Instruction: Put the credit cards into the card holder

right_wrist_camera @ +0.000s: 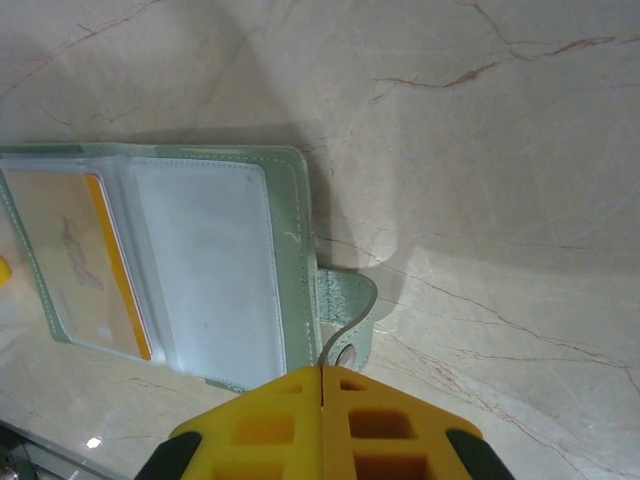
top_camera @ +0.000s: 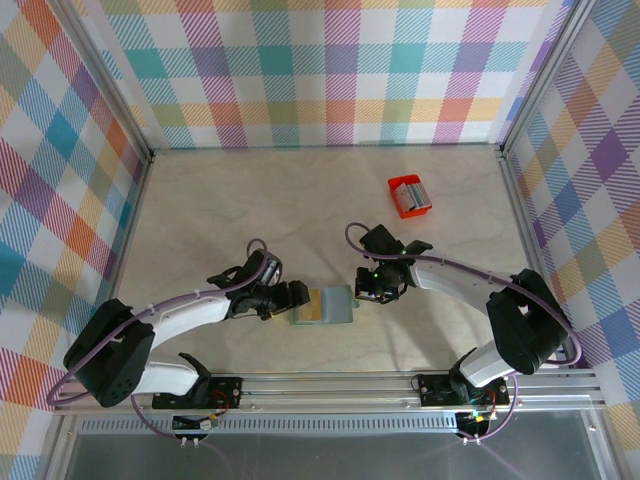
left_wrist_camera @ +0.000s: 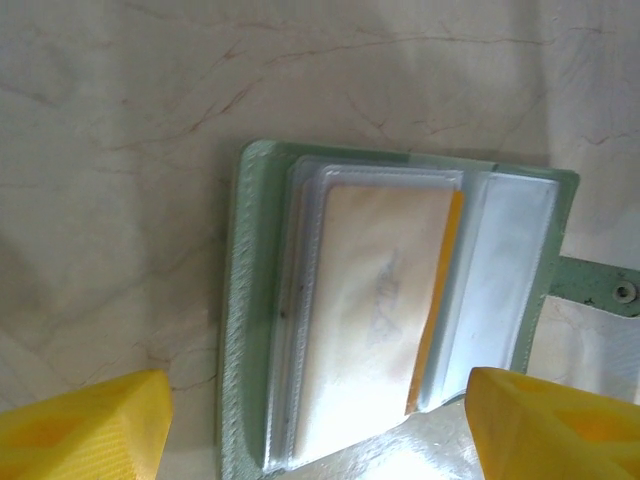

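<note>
Card holder (top_camera: 338,306) open on the surface (top_camera: 220,200), one gold-yellow card (left_wrist_camera: 380,290) sleeved.
My left fingers (left_wrist_camera: 80,425) stand spread beside it; my right fingers (right_wrist_camera: 390,420) are pressed together at its tab (right_wrist_camera: 345,312).

Both arms stretch from their bases toward the middle, elbows out, so that the two pincers face each other. The left pincer (top_camera: 291,297) points down, its yellow fingers (left_wrist_camera: 85,430) standing wide apart. The right pincer (top_camera: 371,291) has its fingers (right_wrist_camera: 280,420) pressed fully together.
</note>
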`<state>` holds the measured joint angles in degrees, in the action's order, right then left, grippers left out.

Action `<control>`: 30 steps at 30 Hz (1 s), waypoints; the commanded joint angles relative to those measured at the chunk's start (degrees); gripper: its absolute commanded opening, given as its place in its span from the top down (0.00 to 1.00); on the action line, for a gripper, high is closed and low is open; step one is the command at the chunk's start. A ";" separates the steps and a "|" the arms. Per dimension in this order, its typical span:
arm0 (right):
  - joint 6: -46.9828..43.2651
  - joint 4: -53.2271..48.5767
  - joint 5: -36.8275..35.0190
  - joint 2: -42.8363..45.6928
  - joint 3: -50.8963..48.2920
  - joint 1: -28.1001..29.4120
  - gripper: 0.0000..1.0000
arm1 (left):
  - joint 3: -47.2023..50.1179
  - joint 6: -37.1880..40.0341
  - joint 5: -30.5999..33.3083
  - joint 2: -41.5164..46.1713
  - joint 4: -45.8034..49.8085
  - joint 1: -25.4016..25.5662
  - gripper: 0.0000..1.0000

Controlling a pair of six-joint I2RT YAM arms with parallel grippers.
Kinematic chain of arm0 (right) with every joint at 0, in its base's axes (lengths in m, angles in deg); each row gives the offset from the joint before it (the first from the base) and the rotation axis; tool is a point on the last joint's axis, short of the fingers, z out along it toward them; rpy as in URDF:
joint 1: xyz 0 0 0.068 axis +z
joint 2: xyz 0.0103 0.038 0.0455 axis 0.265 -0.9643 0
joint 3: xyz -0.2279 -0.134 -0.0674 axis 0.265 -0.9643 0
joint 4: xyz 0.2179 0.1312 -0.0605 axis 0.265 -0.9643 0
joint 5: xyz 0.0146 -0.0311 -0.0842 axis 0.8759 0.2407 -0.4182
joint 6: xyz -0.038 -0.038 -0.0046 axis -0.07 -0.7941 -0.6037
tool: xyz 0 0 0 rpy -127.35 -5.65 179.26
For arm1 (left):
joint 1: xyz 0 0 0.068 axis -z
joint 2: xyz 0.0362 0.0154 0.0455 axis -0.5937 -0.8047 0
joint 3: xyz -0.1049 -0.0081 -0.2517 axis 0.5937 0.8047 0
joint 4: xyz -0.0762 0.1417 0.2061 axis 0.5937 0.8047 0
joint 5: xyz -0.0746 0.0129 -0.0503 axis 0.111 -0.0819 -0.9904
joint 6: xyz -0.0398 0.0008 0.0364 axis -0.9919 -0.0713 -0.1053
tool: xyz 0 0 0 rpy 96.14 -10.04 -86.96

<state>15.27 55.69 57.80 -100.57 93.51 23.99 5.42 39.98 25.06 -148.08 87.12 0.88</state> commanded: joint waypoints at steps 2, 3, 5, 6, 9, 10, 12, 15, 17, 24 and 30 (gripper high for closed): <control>0.53 0.55 1.20 0.56 -0.54 -0.24 1.00 | -2.10 3.13 -0.35 -1.00 0.88 0.67 0.23; 0.50 0.54 1.18 0.52 -0.50 -0.24 1.00 | -2.18 3.32 -0.43 -1.00 0.79 0.67 0.23; 0.48 0.53 1.24 0.52 -0.57 -0.24 1.00 | -2.11 3.56 -0.62 -1.09 0.62 0.67 0.23; 0.49 0.55 1.27 0.53 -0.64 -0.25 1.00 | -2.11 3.62 -0.62 -1.17 0.53 0.67 0.23; 0.48 0.65 1.43 0.35 -0.55 -0.18 1.00 | -2.10 3.91 -0.62 -1.56 0.53 0.67 0.23; 0.44 0.64 1.51 0.35 -0.48 -0.24 1.00 | -2.19 4.10 -0.71 -1.70 0.61 0.67 0.23; 0.31 0.64 1.70 0.18 -0.44 -0.24 1.00 | -2.41 4.44 -0.79 -2.05 0.78 0.67 0.23; 0.35 0.72 1.97 0.26 -0.45 -0.24 1.00 | -3.03 5.07 -0.32 -2.41 1.70 0.97 0.23; 0.35 0.72 1.97 0.43 -0.42 -0.22 1.00 | -3.33 5.33 0.17 -2.50 2.18 1.35 0.23; 0.43 0.46 2.02 0.88 -0.62 -0.26 1.00 | -2.73 4.98 0.45 -2.67 1.29 1.64 0.23; 1.14 1.49 3.20 1.05 -1.14 -0.24 1.00 | -3.24 5.17 1.61 -3.72 1.39 2.59 0.23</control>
<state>15.47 56.35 59.59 -100.55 93.42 23.99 3.56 44.20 25.39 -151.05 87.33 2.34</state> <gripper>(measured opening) 0.043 0.772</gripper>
